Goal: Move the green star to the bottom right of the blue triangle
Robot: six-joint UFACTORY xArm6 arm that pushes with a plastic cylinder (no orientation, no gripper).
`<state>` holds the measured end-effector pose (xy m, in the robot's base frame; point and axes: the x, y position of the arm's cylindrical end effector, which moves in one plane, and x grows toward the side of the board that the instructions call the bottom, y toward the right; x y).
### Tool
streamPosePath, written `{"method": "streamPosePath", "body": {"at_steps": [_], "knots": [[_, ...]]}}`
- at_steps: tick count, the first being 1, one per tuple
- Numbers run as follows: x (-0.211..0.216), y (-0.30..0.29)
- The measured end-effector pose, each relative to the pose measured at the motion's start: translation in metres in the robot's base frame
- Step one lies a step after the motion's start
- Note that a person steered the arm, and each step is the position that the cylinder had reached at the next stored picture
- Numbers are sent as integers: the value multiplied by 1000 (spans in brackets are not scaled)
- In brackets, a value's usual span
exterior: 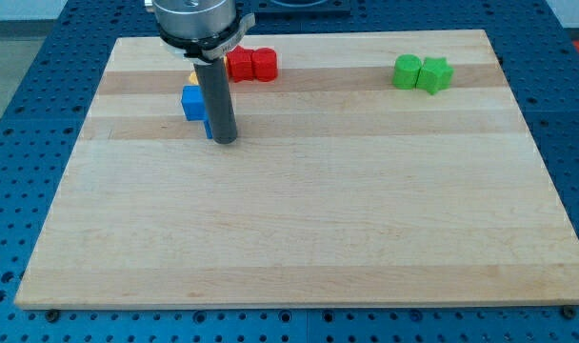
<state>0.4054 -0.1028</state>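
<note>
Our tip (225,141) touching the blue block (193,102) on its left, green star (436,74) far right, no jaws on our end effector.

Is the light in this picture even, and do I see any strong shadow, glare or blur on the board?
Camera view: light is even and soft; the wooden board shows no strong glare. My tip casts only a faint shadow at its base. The green star and the red blocks look sharp; the blue block is partly hidden by the rod.
</note>
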Motion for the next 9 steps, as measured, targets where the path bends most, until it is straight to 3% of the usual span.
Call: {"method": "streamPosePath", "body": {"at_steps": [1, 2, 4, 6, 7, 9], "knots": [[12, 3], [11, 86], [-4, 332], [-122, 360], [-128, 341], [-90, 310]]}}
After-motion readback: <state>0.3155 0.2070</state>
